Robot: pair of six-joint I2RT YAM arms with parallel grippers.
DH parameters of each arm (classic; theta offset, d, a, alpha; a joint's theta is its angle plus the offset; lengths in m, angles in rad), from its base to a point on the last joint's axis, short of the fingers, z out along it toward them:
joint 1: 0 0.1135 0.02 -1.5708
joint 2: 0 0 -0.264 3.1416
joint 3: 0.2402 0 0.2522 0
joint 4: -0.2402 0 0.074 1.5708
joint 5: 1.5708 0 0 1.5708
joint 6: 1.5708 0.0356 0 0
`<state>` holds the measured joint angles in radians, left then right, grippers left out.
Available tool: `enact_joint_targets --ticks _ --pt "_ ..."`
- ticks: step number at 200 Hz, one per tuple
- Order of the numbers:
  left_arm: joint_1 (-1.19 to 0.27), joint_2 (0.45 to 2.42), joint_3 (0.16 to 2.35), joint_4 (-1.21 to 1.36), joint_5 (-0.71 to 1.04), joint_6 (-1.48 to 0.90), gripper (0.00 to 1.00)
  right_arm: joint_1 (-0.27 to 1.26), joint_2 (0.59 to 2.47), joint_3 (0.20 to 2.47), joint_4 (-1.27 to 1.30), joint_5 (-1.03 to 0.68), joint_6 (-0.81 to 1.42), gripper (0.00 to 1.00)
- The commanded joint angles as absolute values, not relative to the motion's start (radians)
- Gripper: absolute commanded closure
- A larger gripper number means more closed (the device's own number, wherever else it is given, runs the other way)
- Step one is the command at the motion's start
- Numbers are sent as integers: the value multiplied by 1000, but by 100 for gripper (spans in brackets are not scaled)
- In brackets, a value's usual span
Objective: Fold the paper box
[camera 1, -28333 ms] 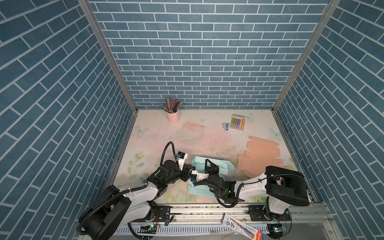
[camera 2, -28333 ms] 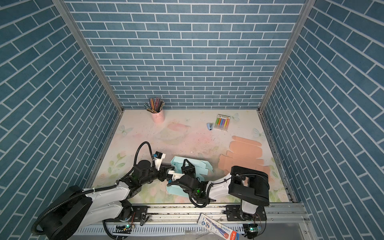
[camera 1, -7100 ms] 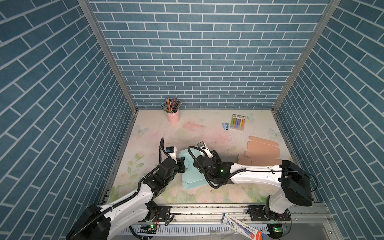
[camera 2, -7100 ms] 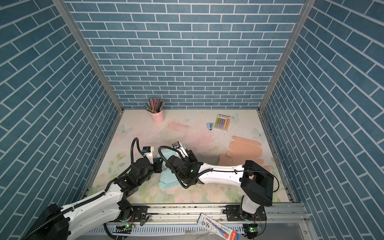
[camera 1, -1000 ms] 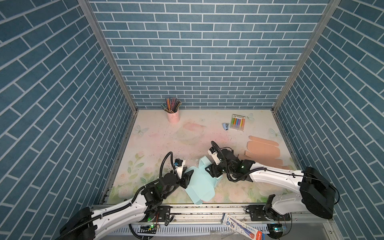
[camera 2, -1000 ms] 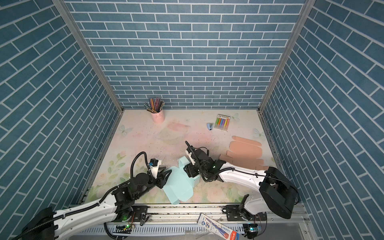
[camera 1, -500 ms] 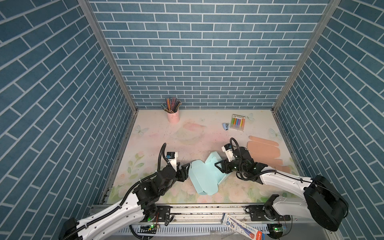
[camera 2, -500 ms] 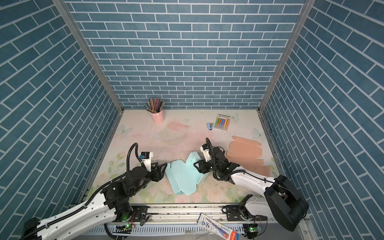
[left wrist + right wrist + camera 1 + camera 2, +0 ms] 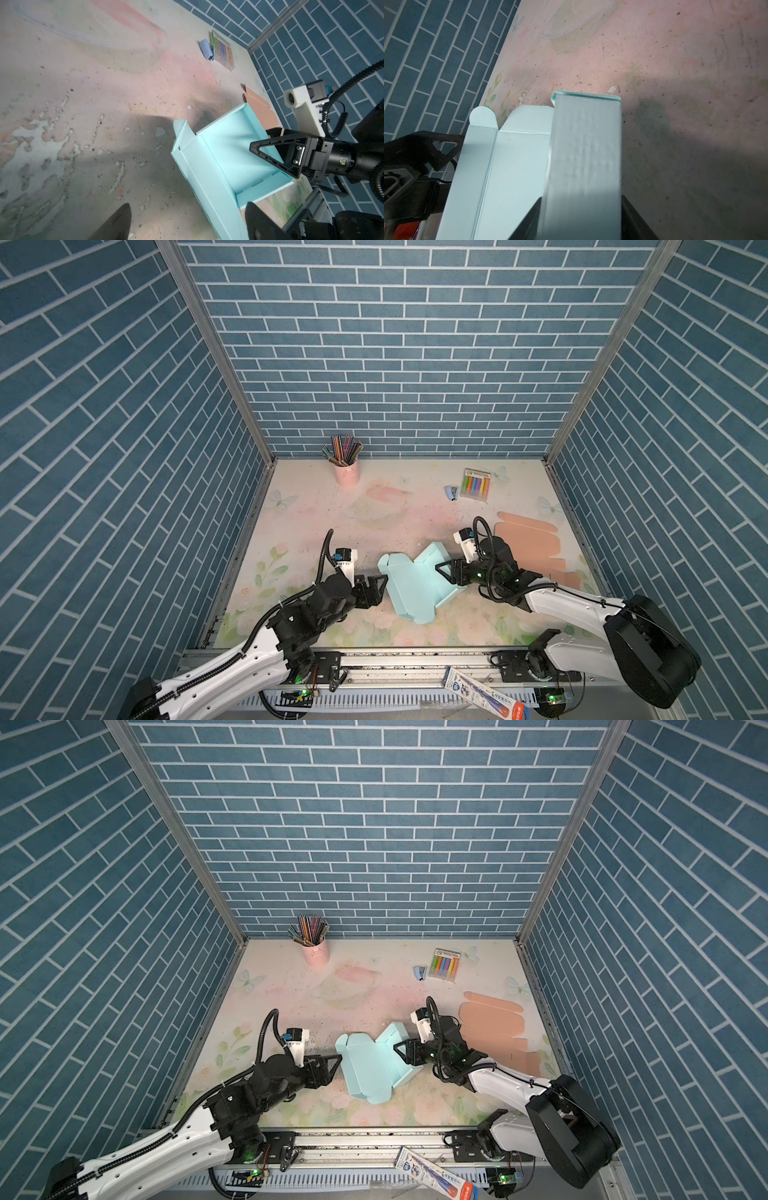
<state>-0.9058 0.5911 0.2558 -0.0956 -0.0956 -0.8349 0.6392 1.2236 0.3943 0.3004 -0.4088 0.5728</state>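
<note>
The light blue paper box [image 9: 415,589] [image 9: 372,1069] lies partly folded on the table near the front middle, with one side wall standing up. My right gripper [image 9: 448,572] [image 9: 406,1050] is shut on that raised wall, which fills the space between its fingers in the right wrist view [image 9: 583,166]. My left gripper [image 9: 377,588] [image 9: 329,1070] stands open just left of the box, apart from it. In the left wrist view the box [image 9: 224,149] lies ahead of the open gripper [image 9: 188,222], its near flap running between the fingertips [image 9: 122,220].
A pink pencil cup [image 9: 347,472] stands at the back left. A marker pack [image 9: 476,485] and a small blue stapler [image 9: 452,492] lie at the back right. Flat orange box blanks [image 9: 528,543] lie right of my right gripper. Blue brick walls enclose the table.
My left gripper has opened and let go of the box. My right gripper has drawn the box to the right and away from the front edge.
</note>
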Motion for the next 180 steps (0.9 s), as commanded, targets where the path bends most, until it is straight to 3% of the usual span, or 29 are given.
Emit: enact_joint_targets --ticks 1,46,132,180 --pt "-909 612 227 15 -37 -906 14 636 1215 400 314 -424 583 45" --pt "-919 659 183 130 -2 -963 16 636 1194 394 292 -406 572 45" --pt "-962 744 128 297 -35 -1058 49 636 1176 365 327 -419 575 45" --pt "-972 794 132 334 -62 -1079 60 637 1166 350 340 -429 571 45"
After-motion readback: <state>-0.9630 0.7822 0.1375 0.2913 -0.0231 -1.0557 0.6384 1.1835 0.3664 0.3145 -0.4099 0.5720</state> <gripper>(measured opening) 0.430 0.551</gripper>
